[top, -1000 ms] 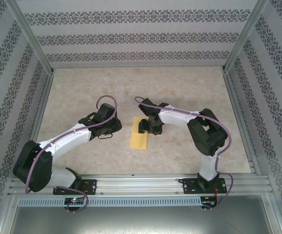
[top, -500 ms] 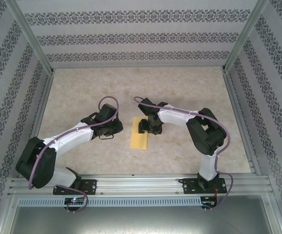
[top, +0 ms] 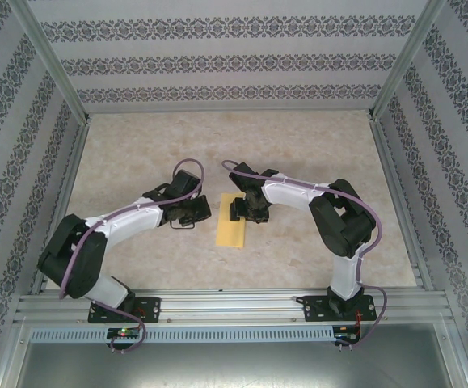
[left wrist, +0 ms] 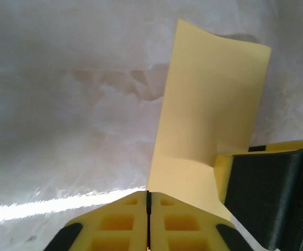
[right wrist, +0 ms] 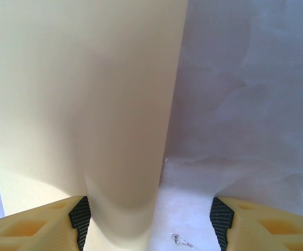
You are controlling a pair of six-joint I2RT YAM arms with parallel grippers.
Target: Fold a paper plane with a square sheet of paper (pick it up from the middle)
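The square sheet of paper (top: 230,233) lies on the table as a narrow folded yellow strip. My right gripper (top: 238,212) stands over its far end. In the right wrist view the right gripper (right wrist: 152,219) is open, and the paper (right wrist: 88,94) curves up in a soft fold between its fingers and passes under the left fingertip (right wrist: 80,217). My left gripper (top: 207,212) is just left of the strip. In the left wrist view the left gripper (left wrist: 148,196) is shut, its tips at the paper's (left wrist: 209,120) near corner; a pinch cannot be made out. The right gripper's finger (left wrist: 269,193) rests on the sheet.
The pale marbled table (top: 314,145) stretches behind and beside the arms. Patterned walls and a metal frame (top: 52,73) enclose it. A metal rail (top: 234,305) with both arm bases runs along the near edge.
My left arm has swung right toward the paper's left edge, and its jaws have gone from slightly apart to shut. The right arm and the paper have not moved.
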